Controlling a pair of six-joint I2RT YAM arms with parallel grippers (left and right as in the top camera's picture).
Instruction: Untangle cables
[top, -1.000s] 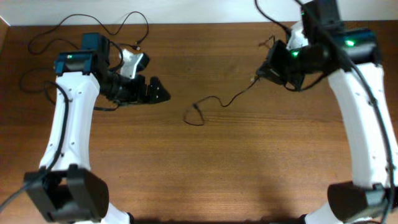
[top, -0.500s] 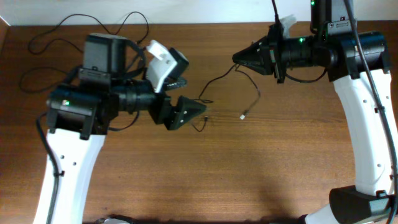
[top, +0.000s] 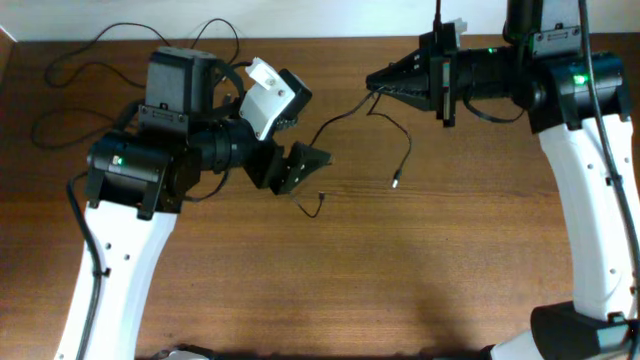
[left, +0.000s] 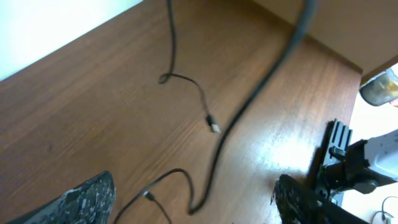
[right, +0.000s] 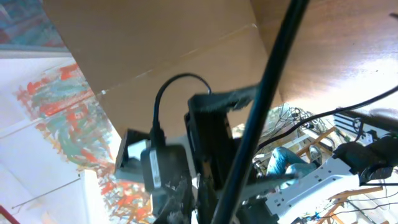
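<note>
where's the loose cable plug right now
Overhead view, right of centre: the plug sits below the right end effector and right of the left end effector.

Brown wood-grain table, a pale wall strip along its far edge. Left wrist view: bright glare patch on the tabletop; past the table's edge, a black ribbed block and a clear amber-tinted object, cut by the frame. Right wrist view: brown panel, with a wall picture in red, orange and green strokes beside it.
</note>
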